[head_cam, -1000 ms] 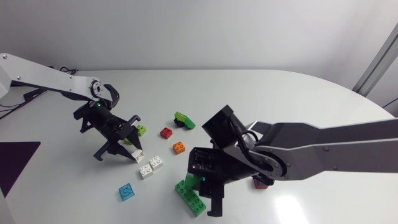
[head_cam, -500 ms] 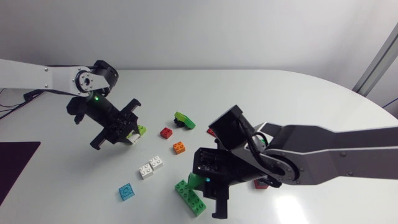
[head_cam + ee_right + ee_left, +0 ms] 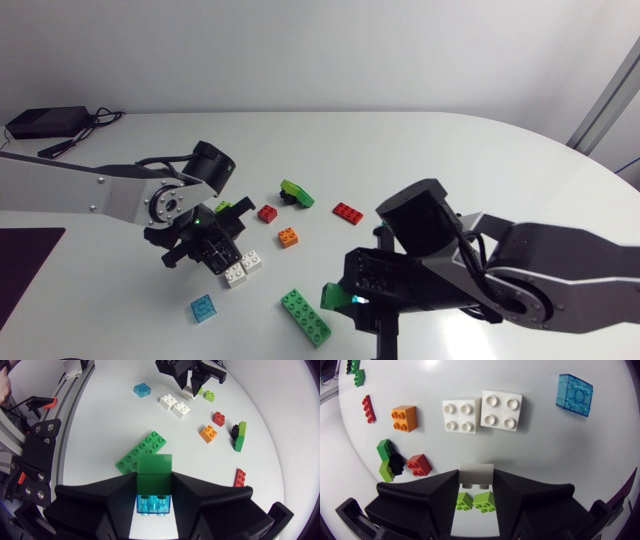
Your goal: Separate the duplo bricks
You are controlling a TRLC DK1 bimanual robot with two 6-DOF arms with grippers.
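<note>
Left wrist view: the left claw [image 3: 476, 480] pinches a small white brick [image 3: 476, 471] at its fingertips, one finger pressed on each side. Through the gap between the fingers, under the claw, a lime brick [image 3: 476, 501] lies on the table [image 3: 560, 450]. Ahead of the claw two white bricks [image 3: 459, 416] lie side by side (touching or a hair apart, I cannot tell). A clear blue brick [image 3: 575, 395] lies off to one side of them and an orange brick [image 3: 403, 418] to the other. A red brick [image 3: 419, 465] sits just beside a green and black piece [image 3: 387, 457], and a long red brick [image 3: 367, 409] lies farther out.

In the right wrist view the right claw [image 3: 154, 480] is clamped on a dark green brick [image 3: 154, 466]. A second blue brick [image 3: 154, 504] sits against the dark green brick, deeper between the fingers. Just ahead of this claw a long green brick [image 3: 141, 451] lies flat on the table, apart from the fingers.

In the head view the left arm [image 3: 90, 192] comes in from the left, its claw above the lime brick and just beside the two white bricks. The right arm [image 3: 540, 275] comes in from the right, with its claw near the front edge of the table, close beside the long green brick
</note>
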